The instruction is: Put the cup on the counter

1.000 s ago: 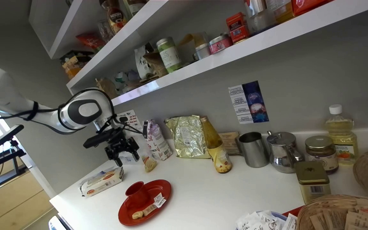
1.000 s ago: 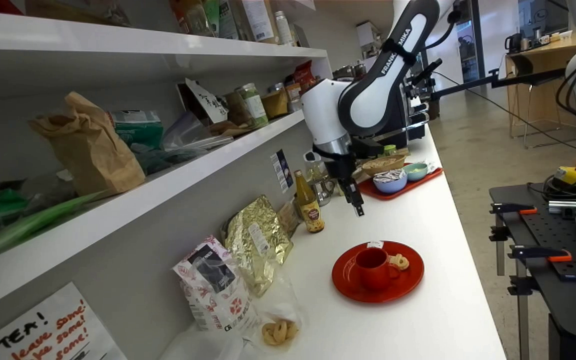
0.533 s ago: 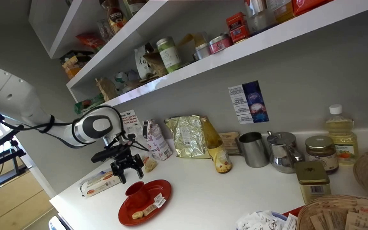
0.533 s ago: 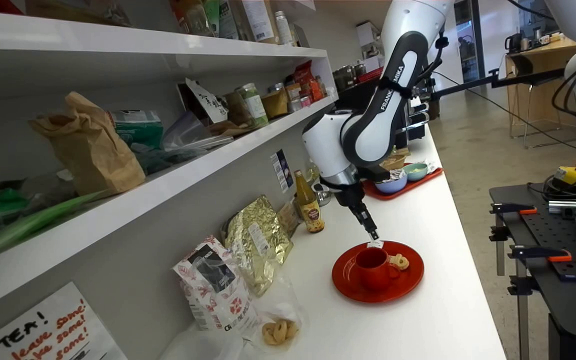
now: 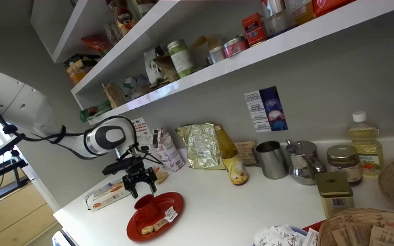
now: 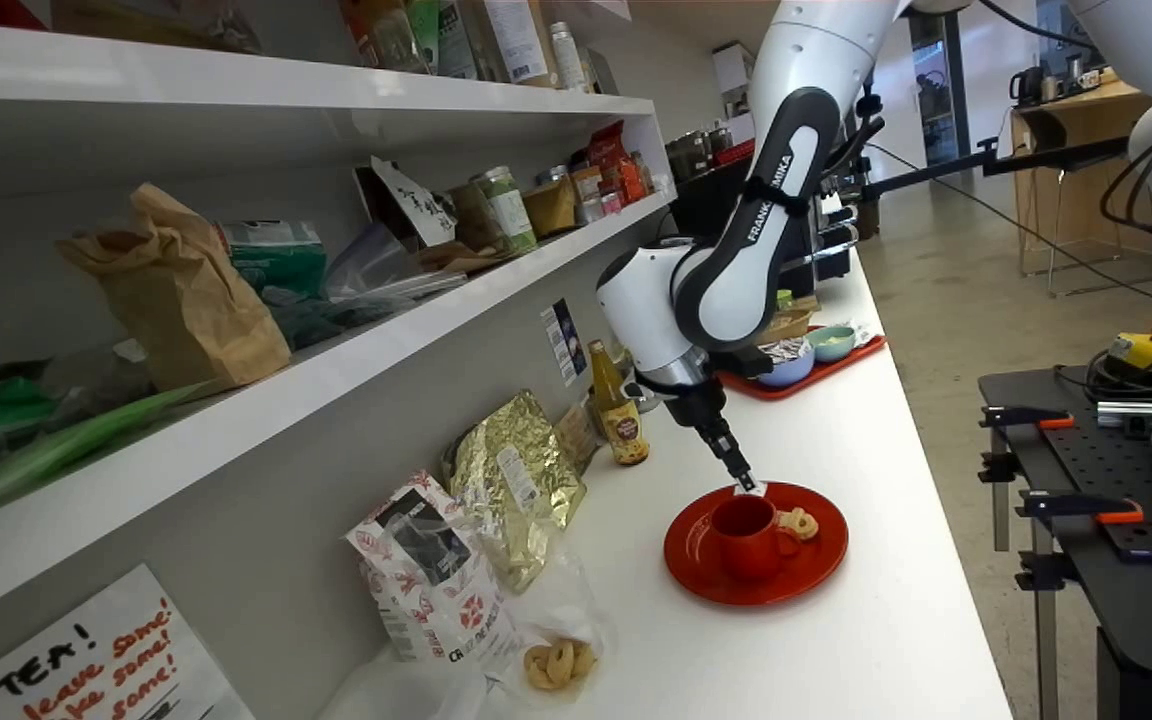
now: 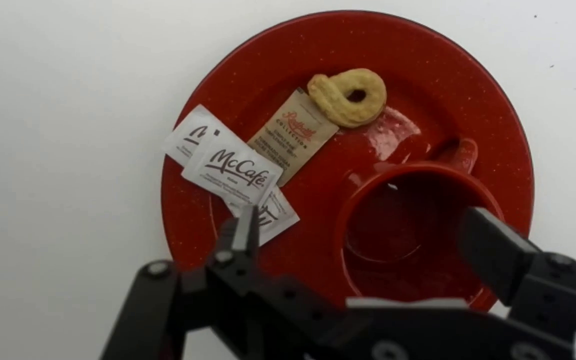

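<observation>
The red cup (image 6: 746, 550) stands mouth up on the plate (image 6: 818, 573), open to a reach from above, and the claw (image 5: 144, 193) hangs near it with its jaws well apart. Alongside the cup it's tighter: packets (image 7: 238, 170) and a ring-shaped snack (image 7: 335, 102) take up part of the plate. I see bare surface (image 6: 911, 600) right round the plate; toward the wall (image 5: 320, 99), the bottle (image 5: 230, 155) and the gold bag (image 5: 199, 147) stand in the way, with a shelf (image 5: 224, 66) jutting above them.

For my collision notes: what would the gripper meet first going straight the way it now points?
Probably the red cup: the gripper points down towards it, jaws apart. Depth is unclear, so the white sachets might come first.
</observation>
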`<state>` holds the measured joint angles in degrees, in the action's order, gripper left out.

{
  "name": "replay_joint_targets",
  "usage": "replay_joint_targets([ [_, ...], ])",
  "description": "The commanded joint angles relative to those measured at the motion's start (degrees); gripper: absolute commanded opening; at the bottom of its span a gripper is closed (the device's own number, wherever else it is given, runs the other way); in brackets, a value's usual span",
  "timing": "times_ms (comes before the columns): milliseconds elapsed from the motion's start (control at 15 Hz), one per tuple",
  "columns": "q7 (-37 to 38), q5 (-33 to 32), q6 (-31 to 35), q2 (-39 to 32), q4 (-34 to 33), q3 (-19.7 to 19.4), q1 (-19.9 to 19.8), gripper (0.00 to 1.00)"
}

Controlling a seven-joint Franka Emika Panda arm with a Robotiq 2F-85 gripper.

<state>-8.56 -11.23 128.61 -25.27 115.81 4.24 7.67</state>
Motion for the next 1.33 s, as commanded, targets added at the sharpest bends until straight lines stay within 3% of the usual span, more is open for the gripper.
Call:
replay_joint_targets([
  [0, 1.36, -0.29, -2.34, -3.09, -4.21, -0.19, -0.01, 1.00],
  [800, 3.78, 0.52, -4.73, -11.16, -9.76, -0.06, 0.93, 1.00],
  [867, 3.83, 0.44, -4.90, -11.63, -10.14, -0.14, 0.89, 0.77],
  [933, 3.98, 0.26, -5.44, -12.09, -10.54, -0.30, 0.97, 0.74],
  [1267, 3.86, 0.60, -6.66, -13.00, -11.78, -0.43, 0.54, 0.38],
])
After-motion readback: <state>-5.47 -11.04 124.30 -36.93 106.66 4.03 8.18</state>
